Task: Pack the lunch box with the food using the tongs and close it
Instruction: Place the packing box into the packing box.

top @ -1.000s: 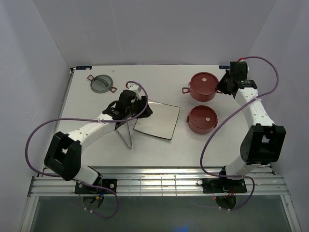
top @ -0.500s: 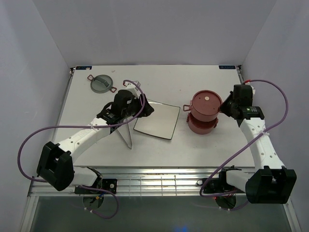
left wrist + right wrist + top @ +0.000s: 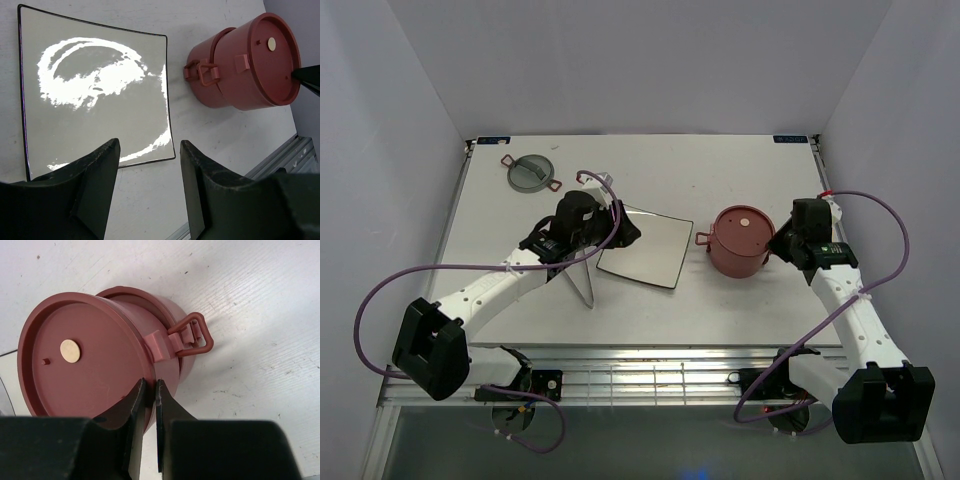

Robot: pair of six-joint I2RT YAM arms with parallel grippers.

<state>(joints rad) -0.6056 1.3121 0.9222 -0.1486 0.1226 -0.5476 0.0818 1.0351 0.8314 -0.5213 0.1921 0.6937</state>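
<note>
The lunch box [image 3: 738, 240] stands as two dusty-red bowls stacked one on the other, a flat red lid on top, right of the square plate. My right gripper [image 3: 778, 243] is shut on the upper bowl's rim [image 3: 159, 371], its fingertips [image 3: 150, 382] pinching the rim's edge just below a side handle. My left gripper [image 3: 623, 232] hangs open over the plate's back-left part, with nothing between its fingers [image 3: 149, 145]. The silvery tongs [image 3: 586, 285] lie on the table under the left arm. The grey-green top lid [image 3: 531, 172] lies at the back left. No food is in view.
The square glossy plate [image 3: 646, 247] with a dark rim lies mid-table and shows bare in the left wrist view [image 3: 95, 90]. The table's near edge with metal rails [image 3: 640, 375] runs in front of both arm bases.
My right gripper carried the far red bowl forward from the back, over the near bowl, and it now sits stacked on it. The left arm shifted slightly.
</note>
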